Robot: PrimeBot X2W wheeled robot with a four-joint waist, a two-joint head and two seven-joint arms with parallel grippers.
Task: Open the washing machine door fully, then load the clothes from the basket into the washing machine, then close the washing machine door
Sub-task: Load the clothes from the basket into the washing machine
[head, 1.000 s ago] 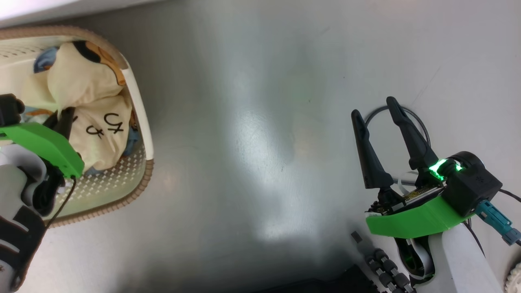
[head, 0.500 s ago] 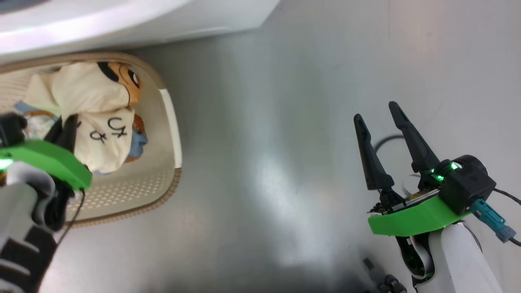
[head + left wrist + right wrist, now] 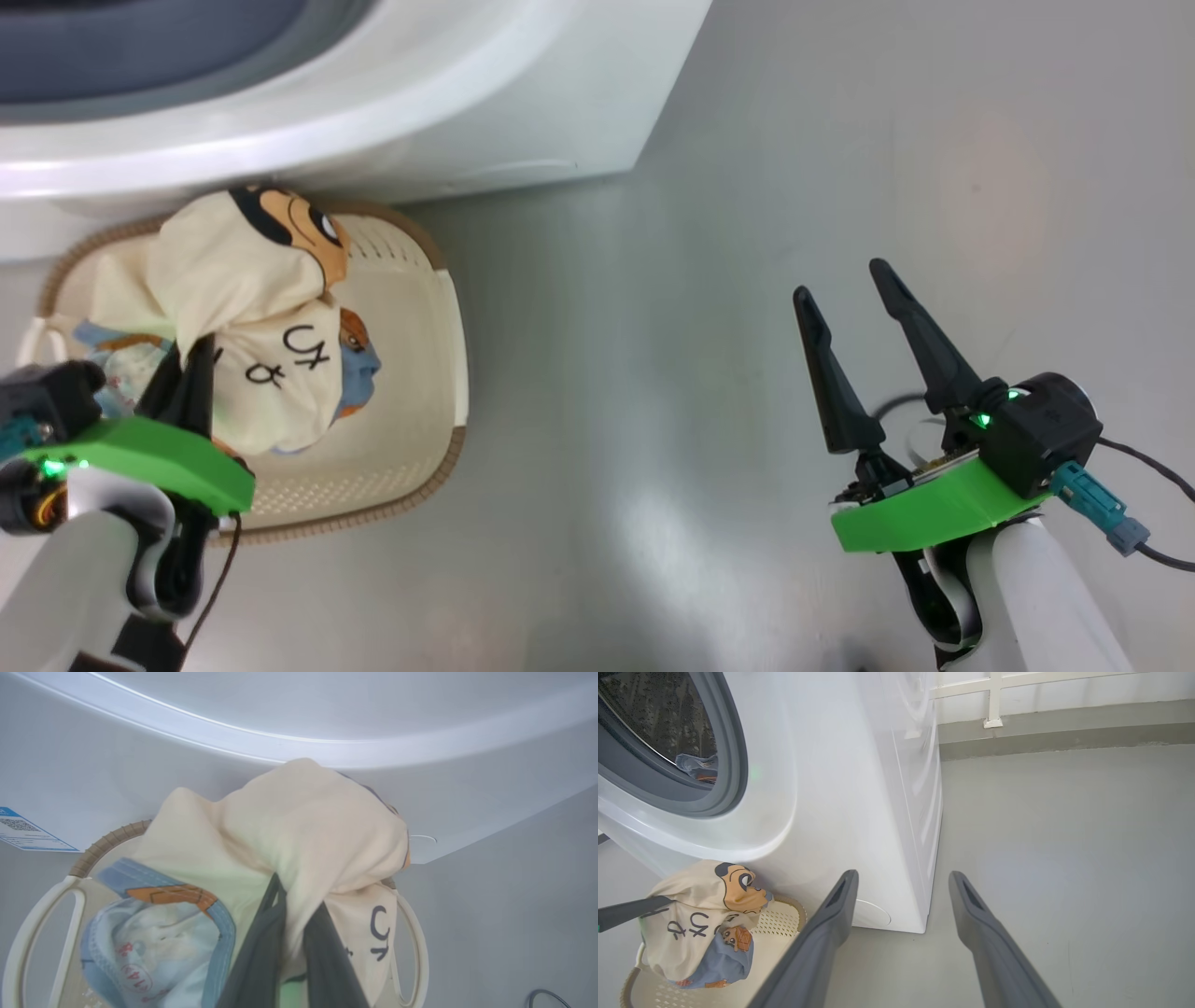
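Head view, with both wrist views. The left gripper (image 3: pixel 191 369) has its two dark fingers pressed together on a fold of the cream garment (image 3: pixel 252 299), which rises in a bunched mound over the basket (image 3: pixel 415 448); black lettering and an orange-brown cartoon face show on the cloth. The light-blue garment (image 3: pixel 154 933), with an orange patch at its edge, lies under and beside the cream one, inside the basket's outline (whether it is caught in the same pinch cannot be told). The basket stands on the grey floor (image 3: pixel 709 308), just in front of the washing machine (image 3: pixel 420 112), near the machine's right front corner. In the right wrist view the grey gasket (image 3: pixel 733 756) rings the open mouth, and a bluish piece of cloth (image 3: pixel 698 765) lies inside the perforated drum (image 3: pixel 654 709). A blue label sticker (image 3: pixel 28 833) sits on the white front panel. The right gripper (image 3: pixel 840 280) hangs over bare floor, well apart from the basket, its fingers spread wide and holding nothing.
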